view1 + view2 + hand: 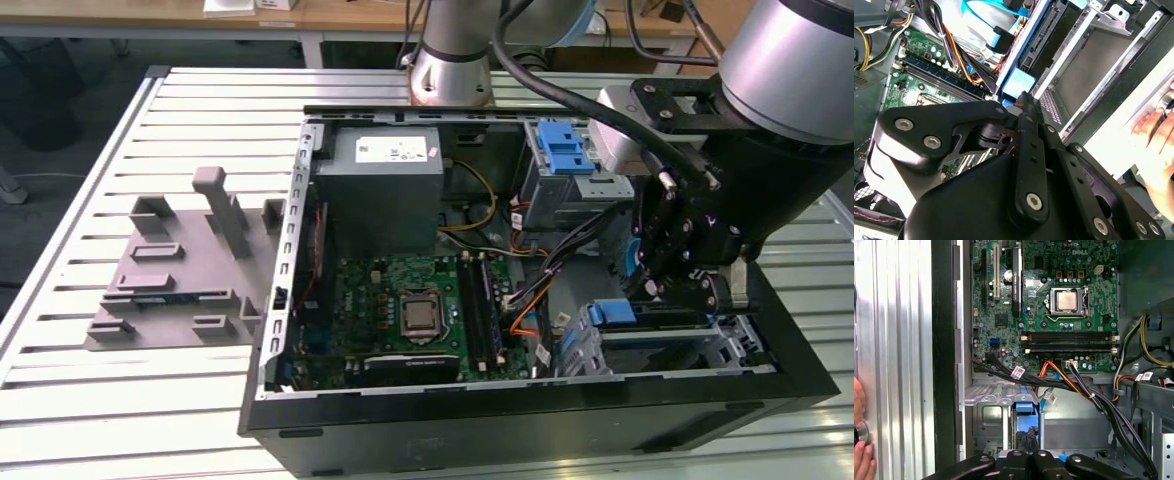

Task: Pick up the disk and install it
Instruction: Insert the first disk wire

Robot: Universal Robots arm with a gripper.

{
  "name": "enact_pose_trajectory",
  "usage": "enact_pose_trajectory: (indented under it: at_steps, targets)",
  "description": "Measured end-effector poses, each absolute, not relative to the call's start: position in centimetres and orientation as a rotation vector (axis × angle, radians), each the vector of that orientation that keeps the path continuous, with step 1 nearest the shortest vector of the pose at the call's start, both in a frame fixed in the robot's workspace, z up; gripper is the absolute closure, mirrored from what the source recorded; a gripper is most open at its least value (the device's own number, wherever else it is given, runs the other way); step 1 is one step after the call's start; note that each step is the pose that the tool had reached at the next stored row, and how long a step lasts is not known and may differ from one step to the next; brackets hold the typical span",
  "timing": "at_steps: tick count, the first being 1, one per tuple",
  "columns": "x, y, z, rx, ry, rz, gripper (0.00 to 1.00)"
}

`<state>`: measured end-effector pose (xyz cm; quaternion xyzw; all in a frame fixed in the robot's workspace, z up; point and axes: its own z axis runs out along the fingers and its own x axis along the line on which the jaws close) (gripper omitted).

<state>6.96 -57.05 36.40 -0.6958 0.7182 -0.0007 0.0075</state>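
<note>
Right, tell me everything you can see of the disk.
The disk shows edge-on: a flat slab, dark along its narrow side, with a blue plastic rail ending in a blue tab. It stands on edge inside the silver metal cage, in a corner of the computer case, on the exterior view's right. The gripper is right at its tabbed end; whether it holds the disk I cannot tell. Its label is hidden.

Jaws low over open computer case (513, 422)

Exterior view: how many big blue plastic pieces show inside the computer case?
2 blue pieces: one atop the silver cage, one low beside the gripper. The arm may hide more.
</note>
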Motion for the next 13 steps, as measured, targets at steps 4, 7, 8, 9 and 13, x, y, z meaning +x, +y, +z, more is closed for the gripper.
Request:
enact_pose_trajectory:
  at_steps: [4, 7, 8, 9, 13]
  targets:
    - [7.7, -57.0, 36.4, -2.175, 2.246, -0.002, 0.89]
    - [8.6, -57.0, 36.4, -2.175, 2.246, -0.002, 0.89]
    - [8.9, -57.0, 36.4, -2.175, 2.246, -0.002, 0.89]
    - [9.2, -57.0, 36.4, -2.176, 2.246, -0.002, 0.89]
    - [10.7, -57.0, 36.4, -2.175, 2.246, -0.002, 0.89]
